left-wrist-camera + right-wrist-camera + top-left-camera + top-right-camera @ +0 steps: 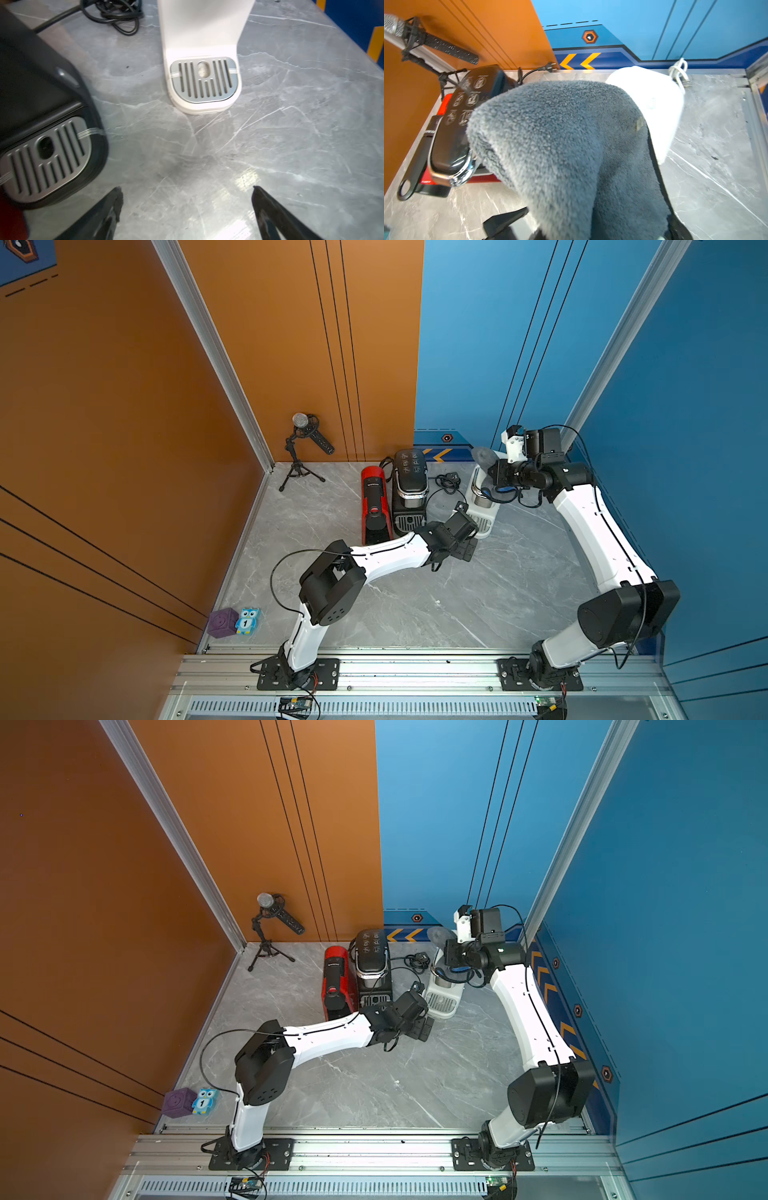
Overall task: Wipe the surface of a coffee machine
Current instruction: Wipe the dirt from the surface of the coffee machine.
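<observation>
The wipe looks under way, not finished. The white machine (482, 506) stands just right of centre in both top views, beside the black machine (409, 489). The right gripper (494, 468) is clamped tight on a grey cloth (560, 145), which fills the middle of the right wrist view and drapes over the white machine's top — whether it actually presses on it I cannot tell. The drip tray (204, 80), upper middle of the left wrist view, has no cloth on it, so the front is likely left to do. The left gripper (186, 189) hangs over the table (291, 135) — jaws spread wide, holding nothing.
</observation>
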`<state>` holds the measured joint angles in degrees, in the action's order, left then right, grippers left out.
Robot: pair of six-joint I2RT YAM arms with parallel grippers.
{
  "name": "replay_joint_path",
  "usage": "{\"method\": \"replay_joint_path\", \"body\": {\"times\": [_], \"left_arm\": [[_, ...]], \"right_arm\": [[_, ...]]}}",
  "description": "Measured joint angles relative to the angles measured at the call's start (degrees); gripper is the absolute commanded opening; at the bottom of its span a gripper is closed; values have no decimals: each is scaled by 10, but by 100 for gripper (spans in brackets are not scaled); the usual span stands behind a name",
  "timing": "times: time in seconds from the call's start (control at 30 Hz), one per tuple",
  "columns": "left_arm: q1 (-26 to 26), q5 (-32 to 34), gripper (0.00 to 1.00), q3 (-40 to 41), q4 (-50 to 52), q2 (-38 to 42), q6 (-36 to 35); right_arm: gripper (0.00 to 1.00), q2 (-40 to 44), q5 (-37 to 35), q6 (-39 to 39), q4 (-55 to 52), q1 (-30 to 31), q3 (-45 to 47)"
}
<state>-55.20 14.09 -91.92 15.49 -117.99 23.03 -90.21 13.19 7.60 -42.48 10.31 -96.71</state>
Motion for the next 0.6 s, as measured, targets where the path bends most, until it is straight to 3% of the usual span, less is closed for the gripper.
{"method": "replay_joint_path", "body": {"times": [0.3, 0.6], "left_arm": [[26, -74, 98, -35, 4, -43, -17], [27, -106, 98, -50, 5, -45, -23]], "right_arm": [[14, -67, -37, -10, -20, 30, -17], [14, -191, -86, -8, -20, 1, -175]]}}
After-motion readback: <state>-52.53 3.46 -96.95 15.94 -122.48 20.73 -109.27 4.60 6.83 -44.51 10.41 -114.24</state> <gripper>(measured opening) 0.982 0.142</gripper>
